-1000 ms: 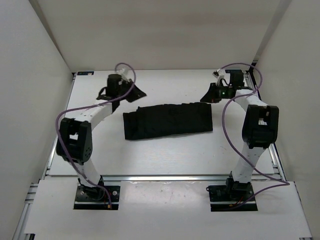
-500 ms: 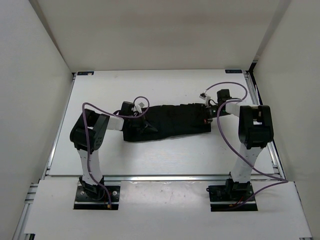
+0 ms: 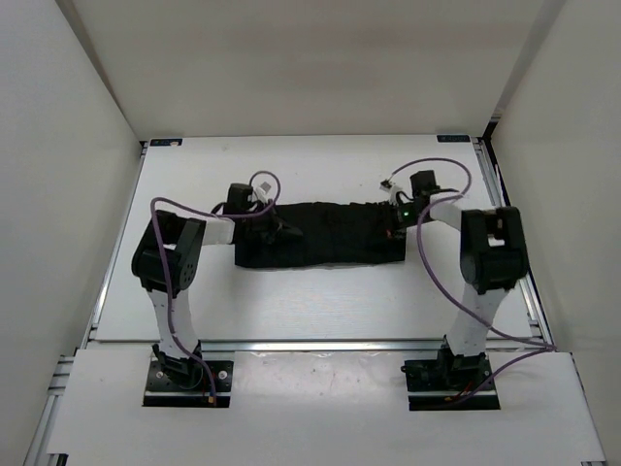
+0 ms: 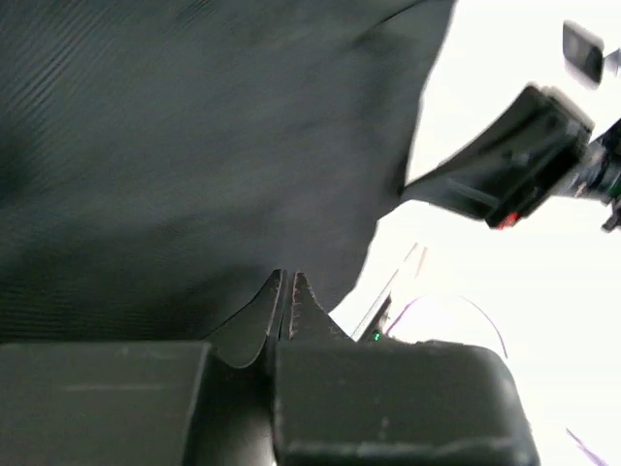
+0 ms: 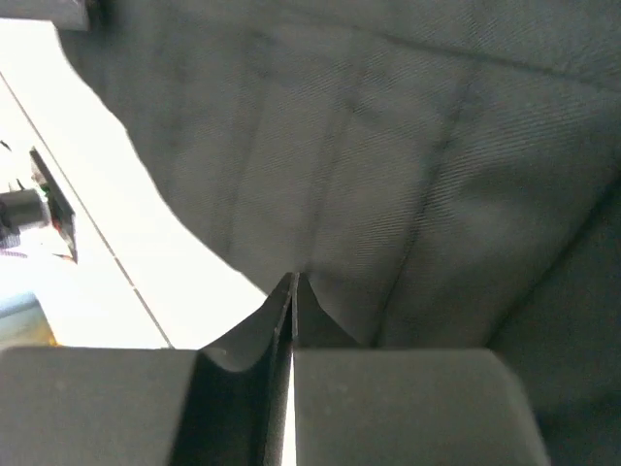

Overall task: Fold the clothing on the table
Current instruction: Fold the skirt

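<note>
Black pleated clothing (image 3: 335, 238), long folded strip, mid white table (image 3: 291, 301)

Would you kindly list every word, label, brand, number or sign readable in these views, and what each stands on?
No text can be read.
A dark sticker at the table's far left corner: too small to read.
A white tag by the clothing's left end: too small to read.
The clothing shows no print.

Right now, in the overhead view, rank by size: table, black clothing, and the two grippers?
Largest: the table.
Then the clothing.
Smallest: the left gripper and right gripper, which look alike, so unranked.
</note>
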